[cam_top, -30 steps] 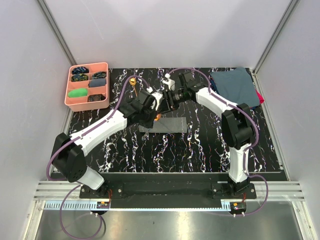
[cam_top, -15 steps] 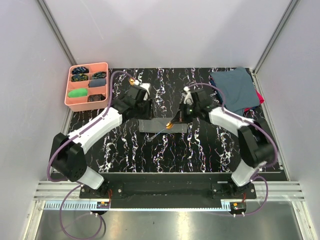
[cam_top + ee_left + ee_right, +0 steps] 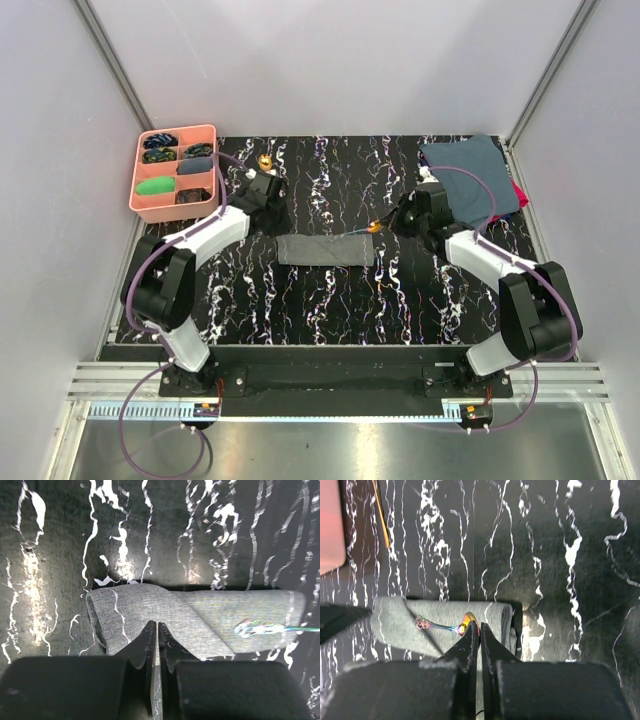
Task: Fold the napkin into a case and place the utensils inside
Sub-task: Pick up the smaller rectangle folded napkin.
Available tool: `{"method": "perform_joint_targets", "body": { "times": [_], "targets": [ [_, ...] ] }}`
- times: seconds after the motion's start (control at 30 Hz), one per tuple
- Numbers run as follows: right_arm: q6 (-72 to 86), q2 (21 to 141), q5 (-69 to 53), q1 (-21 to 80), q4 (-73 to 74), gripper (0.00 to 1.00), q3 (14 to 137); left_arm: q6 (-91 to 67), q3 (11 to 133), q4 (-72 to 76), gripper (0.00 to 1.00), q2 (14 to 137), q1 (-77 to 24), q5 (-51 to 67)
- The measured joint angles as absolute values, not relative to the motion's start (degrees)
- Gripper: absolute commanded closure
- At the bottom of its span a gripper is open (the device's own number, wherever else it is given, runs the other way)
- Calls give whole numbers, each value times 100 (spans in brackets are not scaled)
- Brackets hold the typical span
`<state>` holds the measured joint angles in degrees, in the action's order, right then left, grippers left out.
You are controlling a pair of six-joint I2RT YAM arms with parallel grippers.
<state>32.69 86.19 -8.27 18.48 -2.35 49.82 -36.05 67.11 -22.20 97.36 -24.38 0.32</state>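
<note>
1. The grey napkin [image 3: 325, 250] is already folded into a long flat case [image 3: 200, 615] on the counter [image 3: 330, 310].
2. The right claw [image 3: 477, 627] is pinched tight on one gold utensil [image 3: 440, 626], right at the case's right end.
3. The left claw [image 3: 156, 627] is squeezed shut on nothing, just over the case's left end.
4. The other utensil [image 3: 265, 160] lies well apart from the case, past its left end.
5. This looks like the step of putting the first utensil in. Next, it must slide gently inside the case without bunching the cloth.
</note>
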Motion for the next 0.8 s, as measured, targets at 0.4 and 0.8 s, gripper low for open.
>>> {"method": "perform_joint_targets", "body": {
  "times": [0.4,0.8],
  "targets": [
    [3275,9065,-716,1852,-799,100,4954,-3607,6595,-2003,96,10068,-2386,30],
    [3365,9369,-714,2228,-1103,100,4910,-3636,6086,-1715,97,10068,-2355,30]
  ]
}}
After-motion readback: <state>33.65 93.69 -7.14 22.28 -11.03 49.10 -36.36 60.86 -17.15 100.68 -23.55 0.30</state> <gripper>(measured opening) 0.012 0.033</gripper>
